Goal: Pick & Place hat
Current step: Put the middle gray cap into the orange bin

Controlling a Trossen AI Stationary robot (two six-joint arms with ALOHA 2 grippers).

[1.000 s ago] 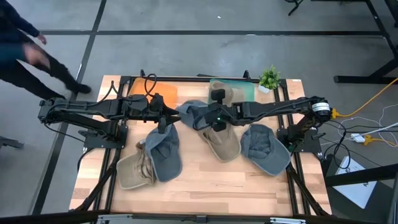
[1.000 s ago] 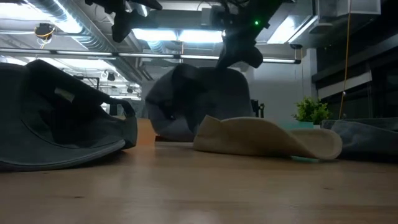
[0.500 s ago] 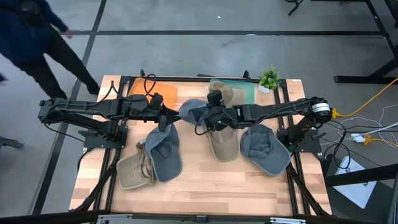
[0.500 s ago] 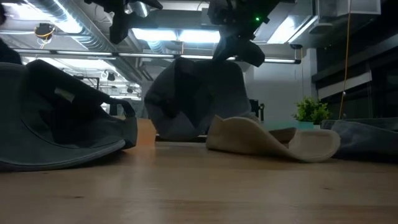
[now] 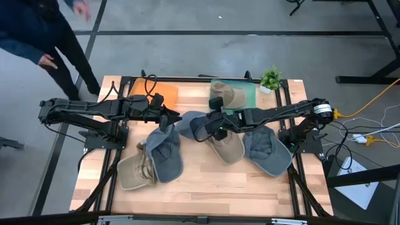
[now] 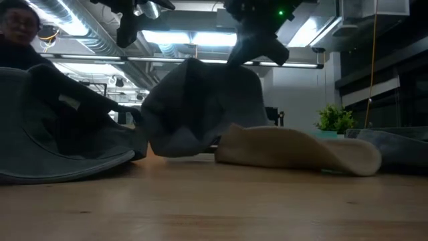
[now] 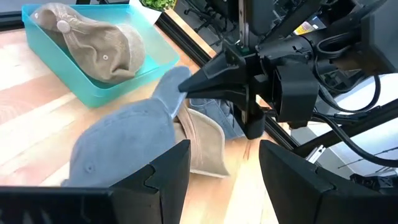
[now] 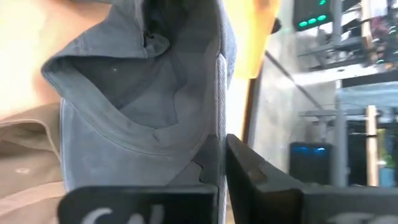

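A grey-blue cap [image 5: 192, 125] hangs at the table's middle with my right gripper [image 5: 212, 125] shut on it; the low view also shows this cap [image 6: 200, 107]. Beside and partly under it, a tan cap [image 5: 229, 147] lies on the wood. My left gripper [image 5: 167, 119] hovers open just left of the grey-blue cap, holding nothing; its fingers [image 7: 168, 177] frame that cap in the left wrist view. A teal tray [image 5: 249, 94] at the far edge holds another tan cap [image 5: 222, 90]. My right gripper pinches the grey-blue cap's brim edge [image 7: 180, 81] between its two shut fingers [image 8: 239, 165], slanting down from the table's right. The crown [image 7: 121, 146] hangs below the fingers, hollow side toward the wrist camera. It lies against the tan cap; whether it touches the table I cannot tell.
A grey cap [image 5: 269, 150] lies right of the tan one. A grey cap [image 5: 165, 153] and a tan cap [image 5: 134, 172] are piled near the left front. An orange mat [image 5: 156, 94] and a small plant [image 5: 270, 78] sit at the far edge. A person [image 5: 44, 31] walks beyond the far left corner.
My right gripper has carried the grey-blue cap a little toward the table's near edge. The cap has swung with it and now looms larger in the low view. The tan cap beneath it has shifted slightly.
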